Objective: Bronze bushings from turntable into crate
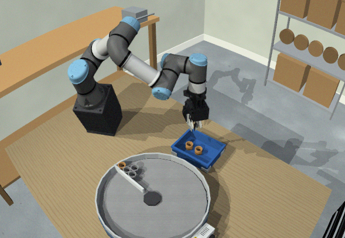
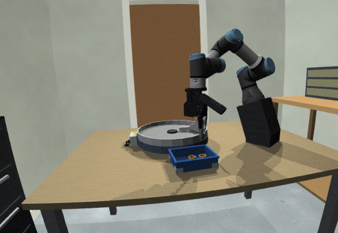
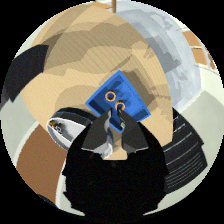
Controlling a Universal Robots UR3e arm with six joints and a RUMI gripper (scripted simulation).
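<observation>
At lower centre of the top view, the turntable (image 1: 209, 193) (image 2: 160, 142) (image 3: 62, 141) carries one bronze bushing (image 1: 122, 167) (image 3: 52, 123) beside three steel bushings (image 1: 132, 176). Rightward, the blue crate (image 1: 187, 157) (image 2: 195, 165) (image 3: 136, 92) holds two bronze bushings (image 1: 189, 148) (image 2: 192, 158) (image 3: 106, 96); the gripper (image 1: 195, 128) (image 2: 202, 138) (image 3: 114, 108) hovers above, fingers narrow, nothing between.

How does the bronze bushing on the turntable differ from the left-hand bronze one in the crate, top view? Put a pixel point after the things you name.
The turntable bushing (image 1: 121, 165) sits against the white bar (image 1: 130, 179), while the crate bushing (image 1: 189, 148) stands away from the crate's (image 1: 174, 149) (image 2: 193, 166) (image 3: 95, 107) walls. The former has steel bushings beside it; the latter has another bronze one. Both are orange-brown and upright.
</observation>
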